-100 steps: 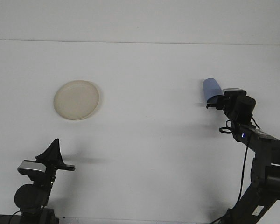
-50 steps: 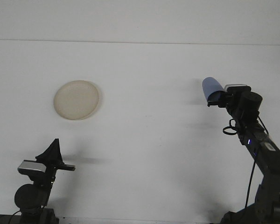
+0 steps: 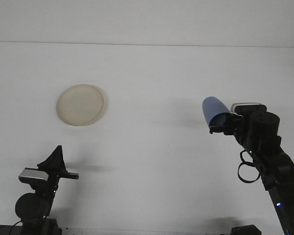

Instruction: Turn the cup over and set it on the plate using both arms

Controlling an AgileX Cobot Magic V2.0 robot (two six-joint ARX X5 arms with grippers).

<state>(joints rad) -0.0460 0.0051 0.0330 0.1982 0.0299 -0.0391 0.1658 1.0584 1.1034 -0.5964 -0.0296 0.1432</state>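
Note:
A blue cup (image 3: 213, 109) is held in the air at the right, tilted with its closed end up and to the left. My right gripper (image 3: 220, 123) is shut on its lower end, well above the table. A cream plate (image 3: 80, 104) lies flat on the white table (image 3: 152, 161) at the left, far from the cup. My left gripper (image 3: 56, 161) rests low near the front left edge, below the plate, with nothing seen in it; its fingers' state does not show.
The white table runs back to a seam at the far wall (image 3: 147, 22). The right arm's links and cable (image 3: 269, 171) rise from the front right corner.
The right arm has lifted the blue cup and carried it left and toward the camera. The left arm and the plate have not moved.

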